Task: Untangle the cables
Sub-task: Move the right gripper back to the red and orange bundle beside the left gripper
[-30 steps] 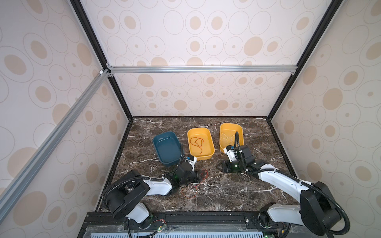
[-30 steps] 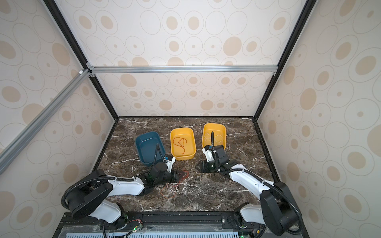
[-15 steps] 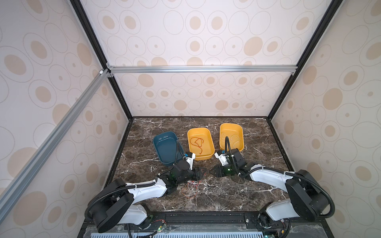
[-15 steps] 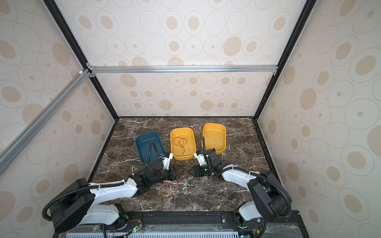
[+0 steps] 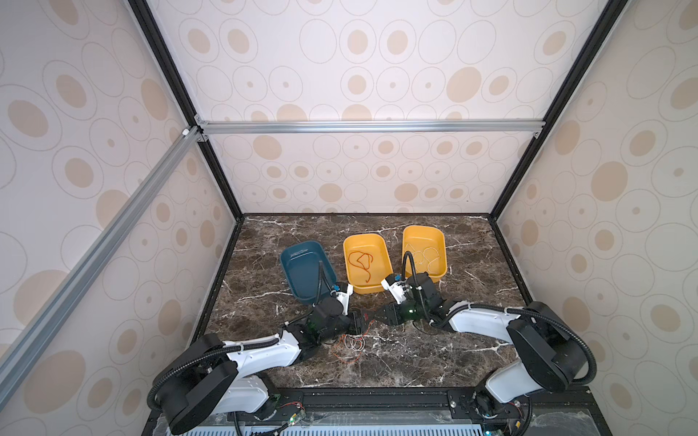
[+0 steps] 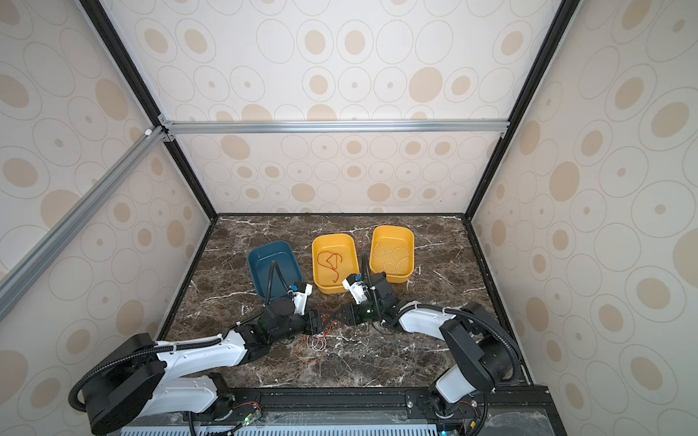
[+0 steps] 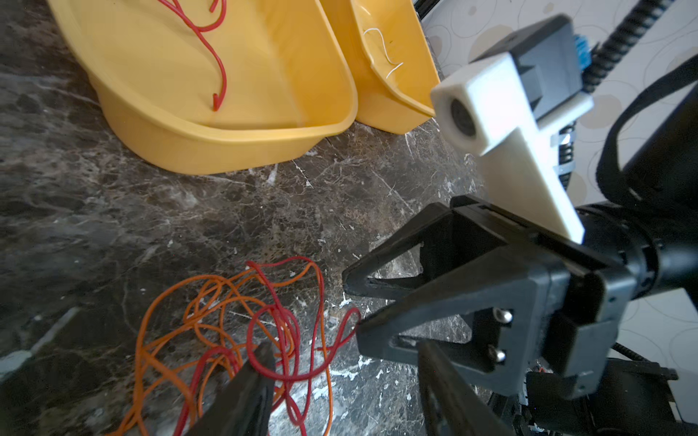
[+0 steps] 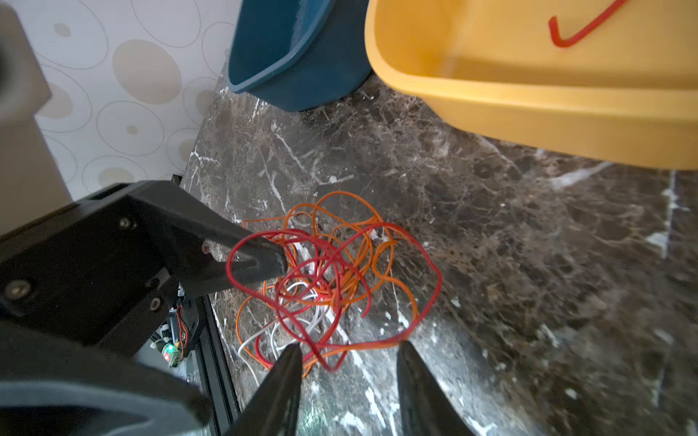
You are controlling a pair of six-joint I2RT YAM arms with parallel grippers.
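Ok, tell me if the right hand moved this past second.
Yes: the right hand slid away from the yellow plastic tray holding white wire, toward the red-orange cable tangle.

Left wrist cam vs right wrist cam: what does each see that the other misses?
Left wrist only: the right arm's camera and the yellow tray holding white wire. Right wrist only: the blue tray and a white wire in the pile. Both: the pile of red and orange wires on the marble table, the yellow tray holding a red wire, the left gripper and the right gripper.
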